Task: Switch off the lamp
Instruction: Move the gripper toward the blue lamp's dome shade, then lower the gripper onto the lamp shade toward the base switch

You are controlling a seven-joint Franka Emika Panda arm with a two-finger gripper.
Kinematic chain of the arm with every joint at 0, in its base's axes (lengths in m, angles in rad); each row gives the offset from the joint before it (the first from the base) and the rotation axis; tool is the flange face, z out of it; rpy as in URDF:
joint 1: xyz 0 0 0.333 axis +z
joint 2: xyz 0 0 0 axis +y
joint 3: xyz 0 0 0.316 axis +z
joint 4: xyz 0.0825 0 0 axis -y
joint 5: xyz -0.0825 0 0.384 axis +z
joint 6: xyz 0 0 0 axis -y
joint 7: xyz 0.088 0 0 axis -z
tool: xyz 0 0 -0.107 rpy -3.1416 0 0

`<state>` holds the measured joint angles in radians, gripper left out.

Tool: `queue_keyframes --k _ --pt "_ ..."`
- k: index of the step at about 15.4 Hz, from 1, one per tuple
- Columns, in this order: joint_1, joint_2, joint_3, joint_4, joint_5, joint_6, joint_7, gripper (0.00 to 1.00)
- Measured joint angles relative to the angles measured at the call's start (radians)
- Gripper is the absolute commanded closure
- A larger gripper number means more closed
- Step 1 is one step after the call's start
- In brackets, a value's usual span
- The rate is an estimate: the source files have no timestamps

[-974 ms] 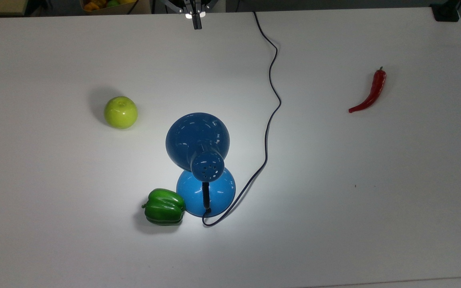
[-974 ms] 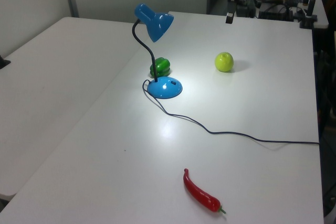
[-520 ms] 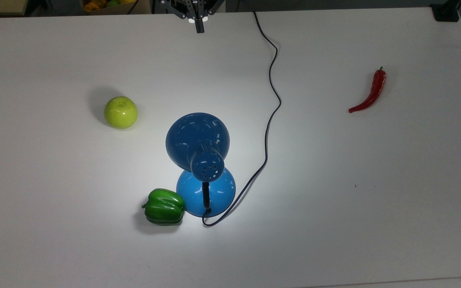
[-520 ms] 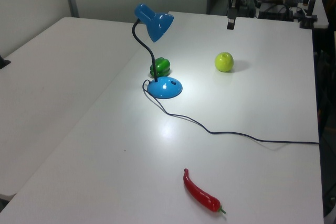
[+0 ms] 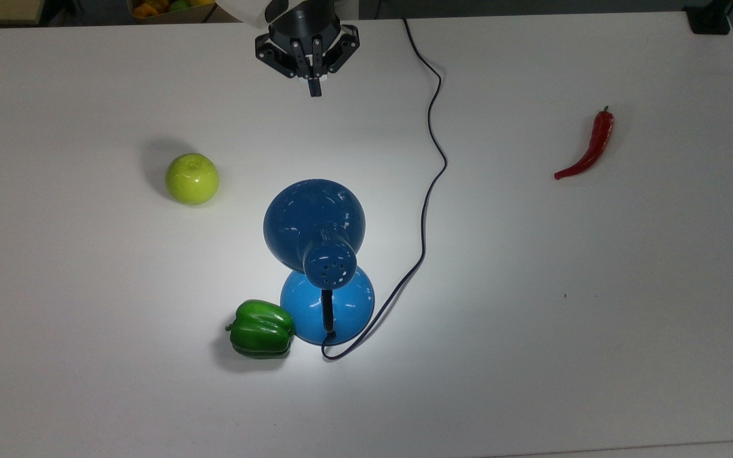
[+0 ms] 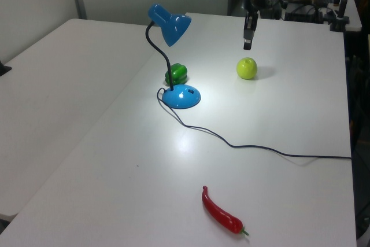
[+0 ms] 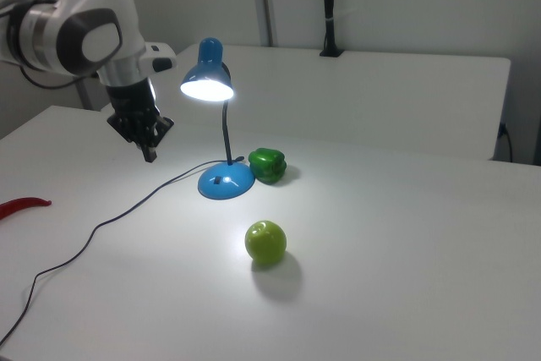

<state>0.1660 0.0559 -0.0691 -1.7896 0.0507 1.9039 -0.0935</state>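
While the bulb is plainly lit and throws a bright pool on the white desk (image 5: 595, 318), the lamp (image 5: 327, 304) stands near the middle of it, its glossy blue dome base touching or just beside a green pepper (image 5: 260, 328) on the top view's left. A thin black neck arches up to the bell shade, and a dark cord (image 5: 433, 165) trails away across the desk. The claw (image 5: 314, 91) hangs well apart from the lamp, above bare desk, clenched and grasping nothing.

I'd judge the lamp light and top-heavy: the slim neck looks bendable, the painted shell slick, and a sideways shove on the shade would likely tip or slide the whole thing. There seems no need to grip it at all. A small dark mark on top of the base (image 6: 189, 91), seen in the left view, looks like the switch, though I can't be sure. Pressing straight down there, onto the dome where the desk backs it, should keep it from skating. A green apple (image 5: 192, 179) and a red chilli (image 5: 589, 149) lie well clear.
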Motion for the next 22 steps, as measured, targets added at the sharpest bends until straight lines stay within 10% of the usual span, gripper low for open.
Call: queue_keyframes --k 22 --pt "0.008 0.177 0.000 -0.157 -0.022 0.593 0.016 1.00"
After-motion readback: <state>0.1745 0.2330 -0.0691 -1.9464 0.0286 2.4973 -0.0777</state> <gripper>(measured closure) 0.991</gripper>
